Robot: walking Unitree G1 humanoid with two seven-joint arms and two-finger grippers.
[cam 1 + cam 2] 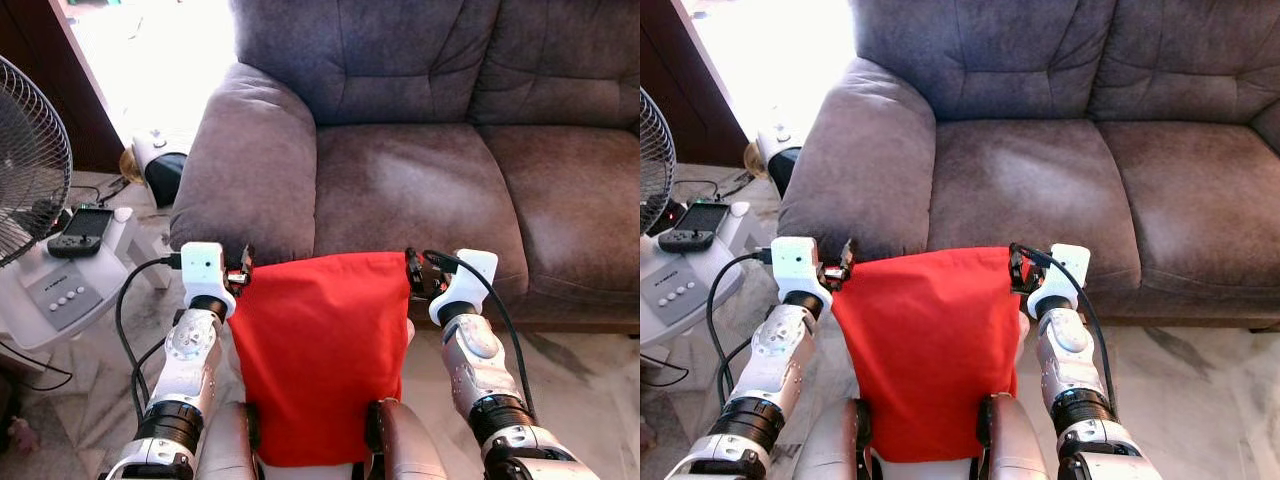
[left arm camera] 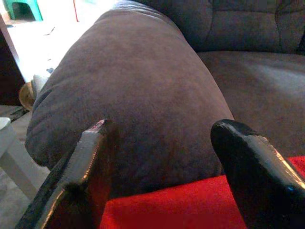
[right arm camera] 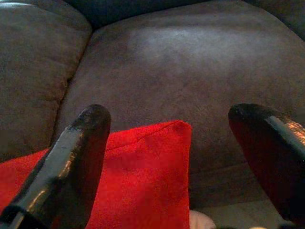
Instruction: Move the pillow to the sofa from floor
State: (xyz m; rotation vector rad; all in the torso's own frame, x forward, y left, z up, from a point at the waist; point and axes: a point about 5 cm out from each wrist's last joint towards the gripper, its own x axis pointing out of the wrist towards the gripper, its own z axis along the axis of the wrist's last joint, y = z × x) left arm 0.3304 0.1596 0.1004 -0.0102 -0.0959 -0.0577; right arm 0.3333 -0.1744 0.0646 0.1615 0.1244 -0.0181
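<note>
The red pillow (image 1: 318, 350) is not yet picked up, standing between the two arms in front of the robot, its far edge level with the front of the sofa (image 1: 420, 190) seat; what is left is to grip it, carry it forward over the cushion and let it go. The left gripper (image 1: 243, 268) sits at the pillow's far left corner and the right gripper (image 1: 412, 270) at its far right corner, both pointing forward and slightly down, wrists level with each other. In the wrist views each gripper's black fingers stand well apart, with red cloth lying between them and the grey sofa beyond, so the pillow is not yet pinched by either gripper. The sofa's armrest (image 1: 250, 160) rises just beyond the left gripper. A fan (image 1: 25, 160) stands off to the robot's left, well clear of the pillow.
</note>
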